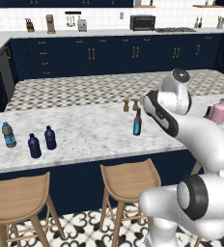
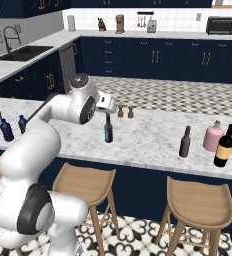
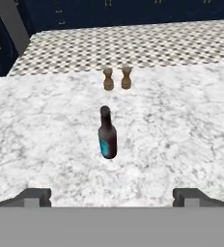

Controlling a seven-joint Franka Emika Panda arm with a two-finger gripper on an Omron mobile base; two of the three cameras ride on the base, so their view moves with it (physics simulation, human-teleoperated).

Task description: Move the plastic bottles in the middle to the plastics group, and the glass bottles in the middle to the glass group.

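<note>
Slim dark glass bottle with teal-blue label (image 3: 107, 136) stands upright mid-way along the white marble surface (image 3: 181, 130), in front of two small brown shakers (image 3: 117, 78). Pincer (image 3: 111, 197) — jaws spread wide, empty — faces it. Best practice: advance level, centre the body between the fingertips, close below the neck — avoid tipping.

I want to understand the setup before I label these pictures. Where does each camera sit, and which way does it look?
Left base view: behind the arm's left, facing the marble counter; white arm at lower right.
Right base view: behind the arm's right, same counter; arm at lower left.
Hand view: on the open hand, looking down at the teal-label bottle; fingertips at the bottom.
All views share that bottle and the two shakers.
</note>
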